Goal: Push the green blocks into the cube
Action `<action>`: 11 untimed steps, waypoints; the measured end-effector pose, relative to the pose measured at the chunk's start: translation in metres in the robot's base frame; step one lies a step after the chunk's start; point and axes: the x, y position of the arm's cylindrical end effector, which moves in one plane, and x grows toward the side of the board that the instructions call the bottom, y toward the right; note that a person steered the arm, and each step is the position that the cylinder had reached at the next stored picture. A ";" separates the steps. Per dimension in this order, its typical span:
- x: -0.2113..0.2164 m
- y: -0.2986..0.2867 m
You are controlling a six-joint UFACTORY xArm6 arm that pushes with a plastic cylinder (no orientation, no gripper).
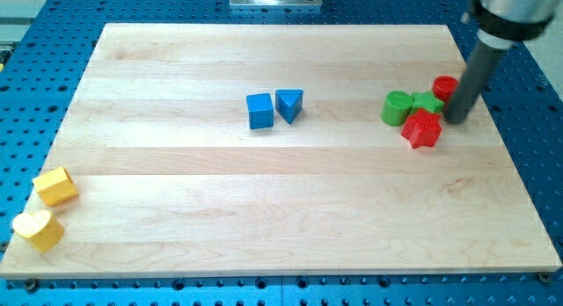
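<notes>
The arm has no hand, so nothing opens or shuts; my tip [456,120] sits at right of frame, touching the green star block [428,102], green cylinder [397,107] beside it. Both stand far right of the blue cube [259,111]; pushing remains. Neither shows a long axis.
</notes>
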 end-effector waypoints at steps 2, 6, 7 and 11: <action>-0.010 -0.087; 0.033 -0.101; 0.018 -0.128; -0.012 -0.178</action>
